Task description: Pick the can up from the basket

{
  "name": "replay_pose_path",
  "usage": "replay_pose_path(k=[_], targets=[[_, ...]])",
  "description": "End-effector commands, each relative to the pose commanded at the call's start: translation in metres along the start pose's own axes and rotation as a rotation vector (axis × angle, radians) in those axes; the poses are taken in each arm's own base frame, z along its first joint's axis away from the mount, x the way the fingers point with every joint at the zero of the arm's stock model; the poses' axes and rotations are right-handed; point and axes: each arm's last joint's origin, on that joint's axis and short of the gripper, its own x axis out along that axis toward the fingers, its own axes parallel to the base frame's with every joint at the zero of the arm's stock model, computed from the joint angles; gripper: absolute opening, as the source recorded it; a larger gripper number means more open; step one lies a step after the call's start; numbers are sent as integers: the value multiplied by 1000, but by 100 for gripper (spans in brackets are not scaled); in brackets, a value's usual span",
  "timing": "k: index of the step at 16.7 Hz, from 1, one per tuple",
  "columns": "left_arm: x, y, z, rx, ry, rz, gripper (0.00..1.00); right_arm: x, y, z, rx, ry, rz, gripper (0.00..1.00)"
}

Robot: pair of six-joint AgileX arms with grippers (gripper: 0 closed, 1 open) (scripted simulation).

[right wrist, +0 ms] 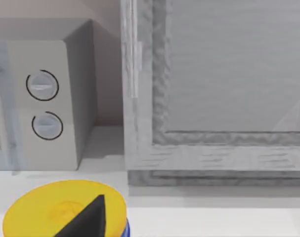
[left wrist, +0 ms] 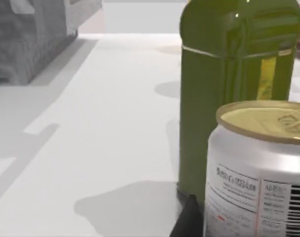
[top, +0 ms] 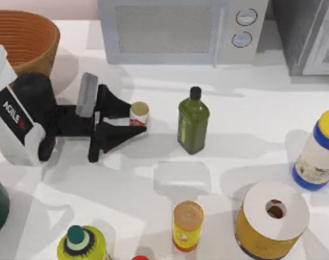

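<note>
Left pincer [top: 136,123] grips the can [top: 139,113] beside the green bottle [top: 193,121], outside the basket [top: 24,40].

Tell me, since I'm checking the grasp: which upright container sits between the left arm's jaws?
The can, the short white one with red marks and a tan top; the green bottle and the others stand apart.

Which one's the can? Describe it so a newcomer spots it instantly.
Start at the wicker basket at the table's far left, then follow the left arm's black hand rightward. The can sits between its fingers: short, white with red marks, tan top, much smaller than the green bottle beside it.
</note>
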Motion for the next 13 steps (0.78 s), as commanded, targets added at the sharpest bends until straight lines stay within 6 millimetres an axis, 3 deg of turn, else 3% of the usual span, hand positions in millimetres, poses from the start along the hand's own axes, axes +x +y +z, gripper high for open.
replay_pose_path(k=[5,13], targets=[[-1,0,-2,-4,0,0,0,0,0,0,0,0,0,100],[-1,0,-2,-4,0,0,60,0,0,0,0,0,0,100]])
